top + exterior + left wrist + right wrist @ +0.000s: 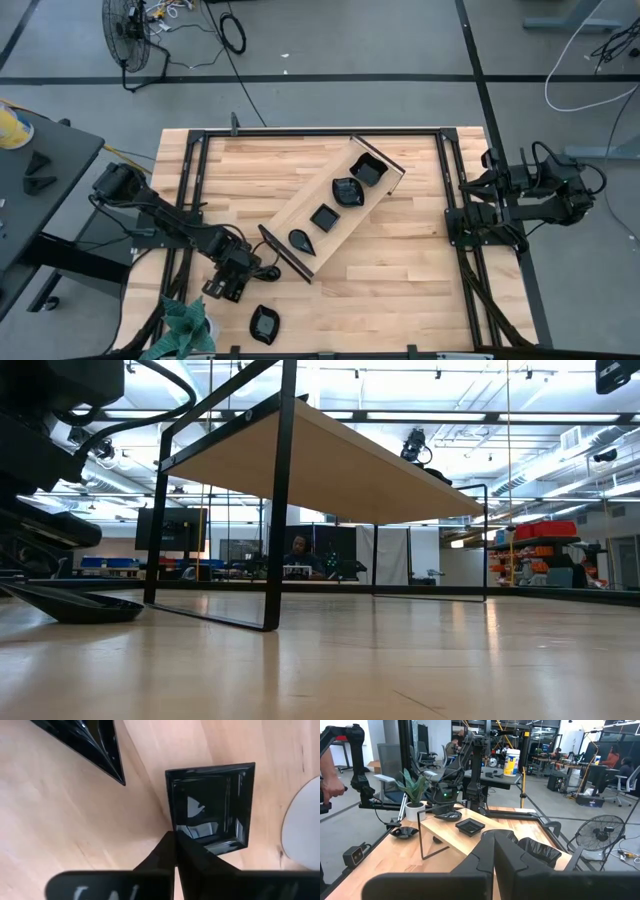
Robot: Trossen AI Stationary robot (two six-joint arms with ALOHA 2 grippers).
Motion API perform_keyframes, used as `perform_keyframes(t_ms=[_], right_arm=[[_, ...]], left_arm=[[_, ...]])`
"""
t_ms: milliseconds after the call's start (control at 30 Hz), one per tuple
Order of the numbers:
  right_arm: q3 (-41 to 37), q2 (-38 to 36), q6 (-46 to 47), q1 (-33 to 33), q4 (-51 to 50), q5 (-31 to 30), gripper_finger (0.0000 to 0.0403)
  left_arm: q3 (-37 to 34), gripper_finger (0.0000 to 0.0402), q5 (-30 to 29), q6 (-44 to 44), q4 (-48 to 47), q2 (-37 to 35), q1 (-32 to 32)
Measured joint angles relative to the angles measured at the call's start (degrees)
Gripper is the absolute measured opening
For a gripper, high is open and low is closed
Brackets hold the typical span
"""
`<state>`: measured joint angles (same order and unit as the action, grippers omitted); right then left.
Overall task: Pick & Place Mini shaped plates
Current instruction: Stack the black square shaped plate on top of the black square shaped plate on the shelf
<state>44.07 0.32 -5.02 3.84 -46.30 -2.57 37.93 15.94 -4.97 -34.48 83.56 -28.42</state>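
Observation:
A long light-wood tray (335, 205) with black ends lies aslant mid-table and carries several glossy black mini plates, among them a square one (324, 216) and a teardrop one (300, 240). A wavy-rimmed plate (264, 322) lies on the table near the front edge. My left gripper (232, 280) is beside the tray's near end, shut on a square black plate (210, 807). My right gripper (495, 845) is shut and empty at the table's right edge (470, 212). My left gripper holds the square plate by its rim at one corner (181, 836). One finger (197, 857) lies over the plate's inside and the other (157, 855) outside it. The fingers come from above, pointing down. I cannot tell whether the plate is lifted clear of the table.
A potted green plant (185, 325) stands at the table's front left corner, and its white pot (302, 820) is close to the held plate. The tray's black end (95, 745) is on the plate's other side. Bare wood lies to the right of the tray (410, 260).

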Motion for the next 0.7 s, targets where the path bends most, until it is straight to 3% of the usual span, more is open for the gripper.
perform_keyframes(t_ms=[267, 700], right_arm=[[0.0, 0.0, 0.0, 0.0, 0.0, 0.0, 0.0010], [0.0, 0.0, 0.0, 0.0, 0.0, 0.0, 0.0010]], left_arm=[[0.5, 0.0005, 1.7, -1.7, -0.6, 0.0, 0.0], [9.7, 0.0002, 2.0, -1.4, -14.2, -2.4, 0.0]])
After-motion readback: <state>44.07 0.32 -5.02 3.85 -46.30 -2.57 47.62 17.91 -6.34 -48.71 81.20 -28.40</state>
